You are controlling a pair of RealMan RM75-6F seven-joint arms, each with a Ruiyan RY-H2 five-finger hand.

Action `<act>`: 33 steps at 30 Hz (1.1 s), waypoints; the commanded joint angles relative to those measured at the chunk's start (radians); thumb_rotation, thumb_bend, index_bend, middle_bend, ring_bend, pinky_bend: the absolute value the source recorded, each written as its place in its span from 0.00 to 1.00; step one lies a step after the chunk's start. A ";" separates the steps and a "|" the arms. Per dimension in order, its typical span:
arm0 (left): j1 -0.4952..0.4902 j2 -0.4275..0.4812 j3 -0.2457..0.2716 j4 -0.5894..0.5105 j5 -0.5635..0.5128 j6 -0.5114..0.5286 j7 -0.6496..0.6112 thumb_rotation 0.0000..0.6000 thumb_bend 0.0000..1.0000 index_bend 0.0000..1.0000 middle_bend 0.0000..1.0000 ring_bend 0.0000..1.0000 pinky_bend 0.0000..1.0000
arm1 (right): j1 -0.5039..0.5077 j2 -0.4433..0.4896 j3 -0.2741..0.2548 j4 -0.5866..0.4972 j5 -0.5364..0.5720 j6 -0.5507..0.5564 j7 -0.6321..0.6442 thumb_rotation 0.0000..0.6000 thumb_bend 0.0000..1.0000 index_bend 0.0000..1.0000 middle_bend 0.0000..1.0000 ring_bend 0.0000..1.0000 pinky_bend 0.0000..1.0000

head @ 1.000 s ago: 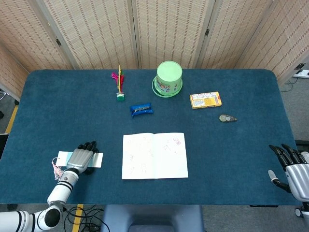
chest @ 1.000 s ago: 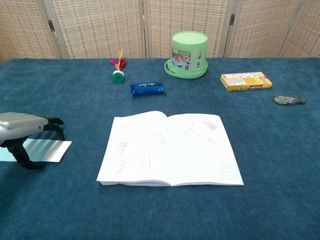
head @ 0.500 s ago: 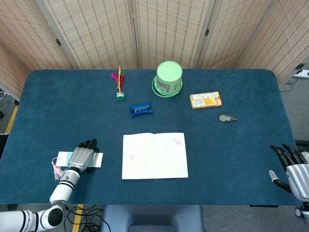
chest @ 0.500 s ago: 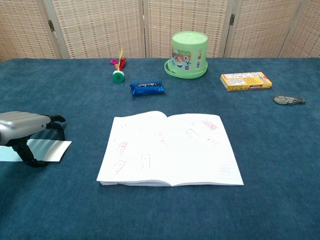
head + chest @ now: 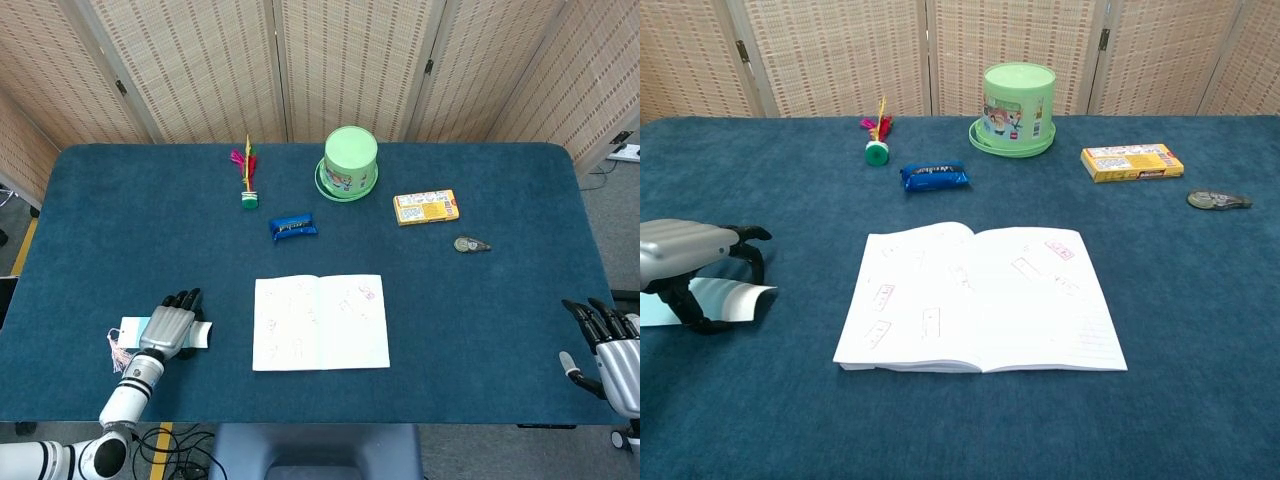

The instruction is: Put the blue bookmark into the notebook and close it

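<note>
since a second ago the pale blue paper bookmark (image 5: 728,298) has curled up at its right edge under my left robot hand (image 5: 685,262), whose fingers arch onto it, pinching it. the open white notebook (image 5: 320,322) lies flat mid-table (image 5: 480,320). my right robot hand (image 5: 612,352) hangs at the edge, fingers spread, empty.

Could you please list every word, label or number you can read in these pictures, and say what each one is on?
None can be read for certain.
Blue packet: white lettering, blurred.
Yellow box: print too small.
Green tub: picture label, illegible.
Open notebook: pink stamps and faint marks, unreadable.
</note>
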 commanded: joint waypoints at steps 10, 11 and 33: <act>-0.012 0.037 -0.002 -0.050 0.167 0.042 0.023 1.00 0.28 0.44 0.00 0.00 0.16 | -0.002 0.006 0.005 -0.005 0.000 0.007 -0.004 1.00 0.30 0.12 0.21 0.11 0.20; -0.016 0.042 -0.004 -0.057 0.182 0.044 0.028 1.00 0.28 0.44 0.00 0.00 0.16 | -0.002 0.006 0.005 -0.005 0.000 0.007 -0.004 1.00 0.30 0.12 0.21 0.11 0.20; -0.186 0.001 -0.082 -0.125 0.586 -0.014 0.130 1.00 0.28 0.43 0.00 0.00 0.16 | -0.024 0.026 0.014 -0.025 -0.004 0.054 -0.017 1.00 0.30 0.12 0.21 0.11 0.20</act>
